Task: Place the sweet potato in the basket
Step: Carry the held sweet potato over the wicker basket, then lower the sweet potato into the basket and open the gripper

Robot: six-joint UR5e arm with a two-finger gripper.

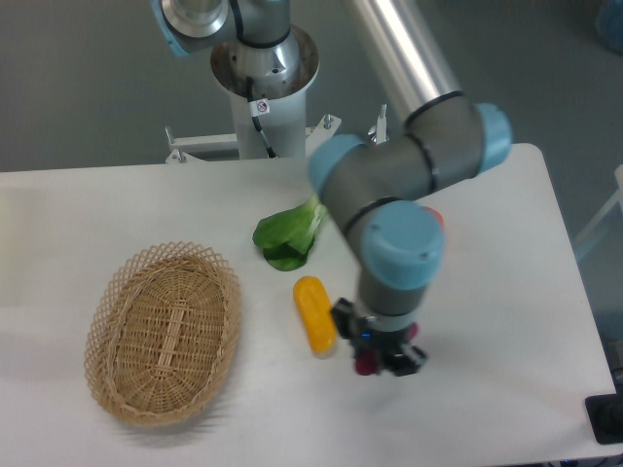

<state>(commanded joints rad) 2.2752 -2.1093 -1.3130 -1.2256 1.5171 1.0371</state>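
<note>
The woven wicker basket [164, 334] lies on the white table at the left, with nothing in it. My gripper [380, 352] points down at the table right of centre, well to the right of the basket. A small reddish-purple piece of the sweet potato [365, 366] shows at the gripper's lower edge, between the black fingers. Most of the rest of it is hidden by the gripper. The jaws stand around it, but whether they press on it does not show.
A yellow oblong vegetable [314, 313] lies just left of the gripper. A green leafy vegetable [289, 237] lies behind it. A bit of an orange round thing [436, 218] peeks out behind the arm. Open white table shows below the gripper.
</note>
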